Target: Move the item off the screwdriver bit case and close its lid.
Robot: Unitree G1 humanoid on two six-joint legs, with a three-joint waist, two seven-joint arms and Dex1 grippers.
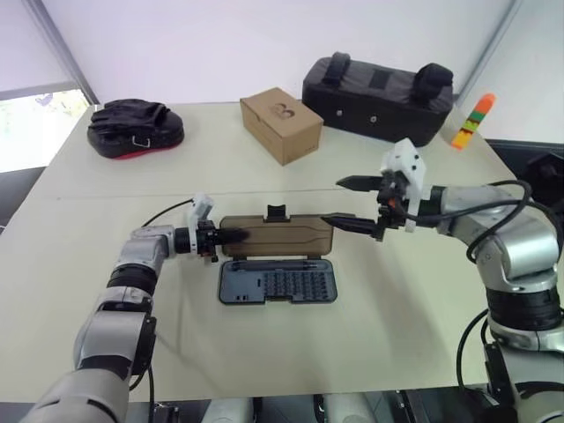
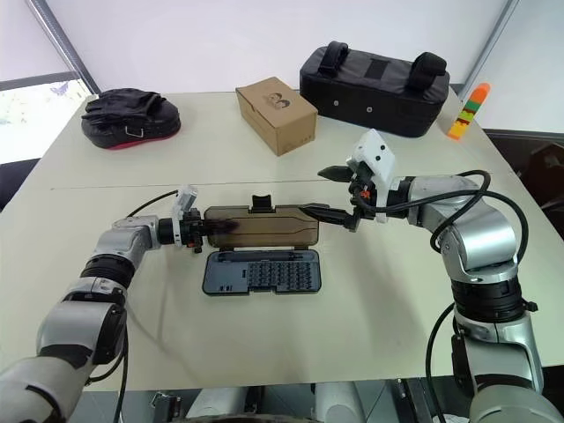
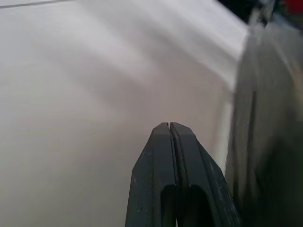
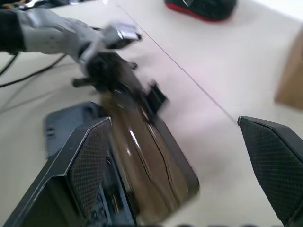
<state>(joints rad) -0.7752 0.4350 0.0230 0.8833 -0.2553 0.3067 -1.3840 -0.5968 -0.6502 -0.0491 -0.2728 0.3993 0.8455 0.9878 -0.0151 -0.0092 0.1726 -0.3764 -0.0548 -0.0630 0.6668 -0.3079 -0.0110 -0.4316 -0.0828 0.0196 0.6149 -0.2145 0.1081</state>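
One pale table [image 1: 370,308], white wall [image 1: 220,44] behind.

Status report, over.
Left hand shut, at lid's end. Right hand open. Screwdriver bit case open, lid raised. Nothing on the case.

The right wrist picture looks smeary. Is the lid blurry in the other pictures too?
Right wrist view: the lid and the left end effector are smeared. Left wrist view: the lid is a soft brown blur, while the shut fingers look sharp. Left eye view: the lid is crisp.
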